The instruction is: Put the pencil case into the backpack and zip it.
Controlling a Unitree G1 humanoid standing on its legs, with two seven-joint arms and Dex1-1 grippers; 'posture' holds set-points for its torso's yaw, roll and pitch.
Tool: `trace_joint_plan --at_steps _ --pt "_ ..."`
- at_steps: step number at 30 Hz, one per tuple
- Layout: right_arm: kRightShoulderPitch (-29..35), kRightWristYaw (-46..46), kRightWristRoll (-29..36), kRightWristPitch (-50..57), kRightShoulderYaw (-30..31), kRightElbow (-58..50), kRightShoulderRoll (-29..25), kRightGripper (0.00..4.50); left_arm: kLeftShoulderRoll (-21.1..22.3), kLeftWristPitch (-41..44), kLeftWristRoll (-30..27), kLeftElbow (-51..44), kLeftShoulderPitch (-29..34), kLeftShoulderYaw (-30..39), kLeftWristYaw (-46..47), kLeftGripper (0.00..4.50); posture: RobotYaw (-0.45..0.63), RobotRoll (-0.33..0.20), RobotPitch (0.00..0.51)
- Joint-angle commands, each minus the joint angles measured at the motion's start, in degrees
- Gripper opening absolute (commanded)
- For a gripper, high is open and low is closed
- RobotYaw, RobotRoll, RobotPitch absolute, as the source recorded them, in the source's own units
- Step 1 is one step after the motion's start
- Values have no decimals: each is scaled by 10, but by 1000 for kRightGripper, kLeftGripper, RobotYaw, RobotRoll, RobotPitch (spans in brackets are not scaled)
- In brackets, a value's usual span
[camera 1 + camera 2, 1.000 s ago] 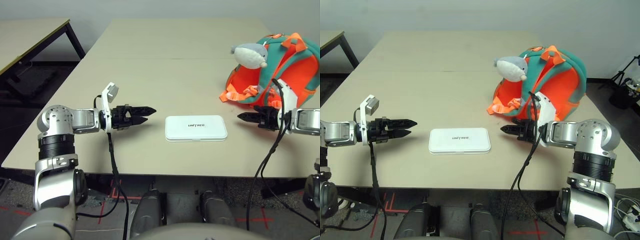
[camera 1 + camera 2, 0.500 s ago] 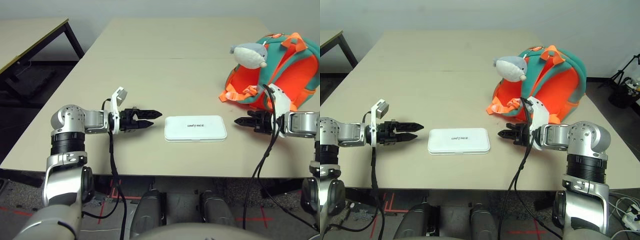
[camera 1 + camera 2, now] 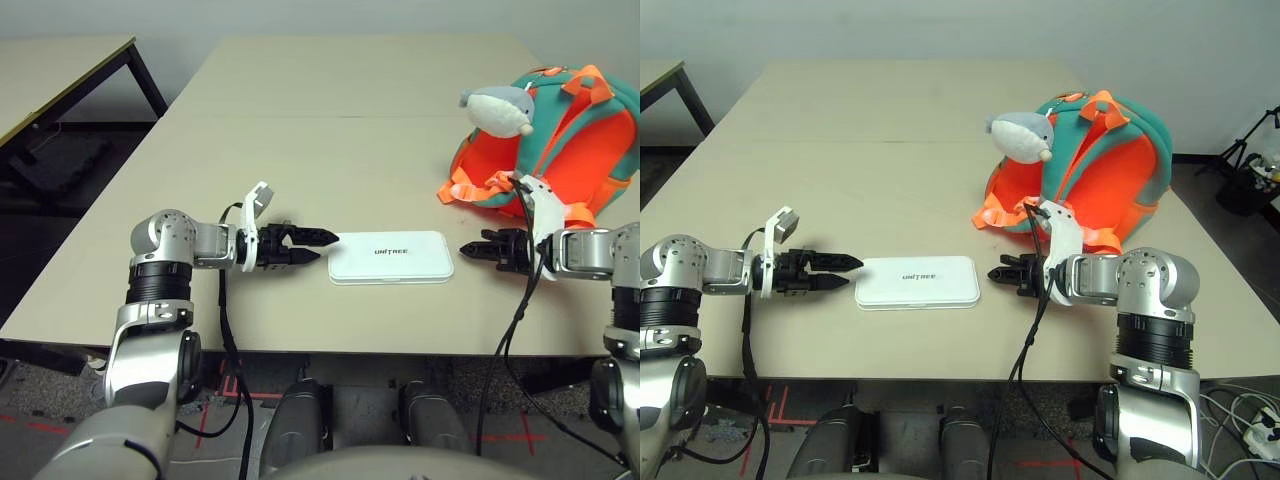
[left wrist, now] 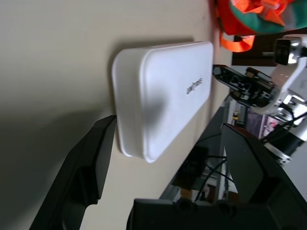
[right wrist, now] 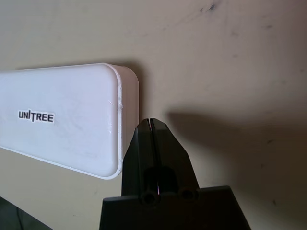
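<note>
Both arms have drawn inward toward the middle of the table since a second ago, closing in on the flat white hard pencil case (image 3: 391,257) with rounded corners and small dark "UNITREE" lettering. It lies flat on the pale beige table (image 3: 330,150), near the front edge, in the same spot as before.

On the robot's left, the left gripper (image 3: 320,246) now has its two black fingers spread apart, their tips just beside the case's short left end. The left wrist view shows one finger (image 4: 88,167) on each side of that end, holding nothing.

On the robot's right, the right gripper (image 3: 468,250) points at the case's short right end with its fingers pressed tightly together and empty. Its tip sits just beside the case's corner.

Behind the right arm, the small orange and teal fabric backpack (image 3: 560,140) rests on the table, well apart from the case, with a grey-white plush shark toy (image 3: 498,108) lying on top of it.
</note>
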Motion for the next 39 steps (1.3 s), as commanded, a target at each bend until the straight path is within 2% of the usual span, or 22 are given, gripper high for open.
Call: trace_joint_plan --at_steps 1,12,25,35,38,39 --pt "8 3 -4 22 13 -18 3 20 -2 -4 16 16 2 -9 -11 4500 6 0 66" --pt "10 4 0 22 46 -40 24 20 -14 -14 38 33 -3 -2 -17 4500 12 0 68" --pt "-15 3 -16 22 56 -41 66 20 -19 -10 47 39 -11 1 -22 4500 17 0 64" --pt "-35 5 -27 22 55 -35 78 20 -19 0 56 42 -12 -3 -23 4500 17 0 58" --pt "-40 6 -31 22 53 -33 82 0 -18 2 57 44 -13 -3 -24 3870 18 0 57" --pt "-41 6 -32 22 52 -33 83 0 -17 5 57 43 -13 -4 -26 3536 18 0 57"
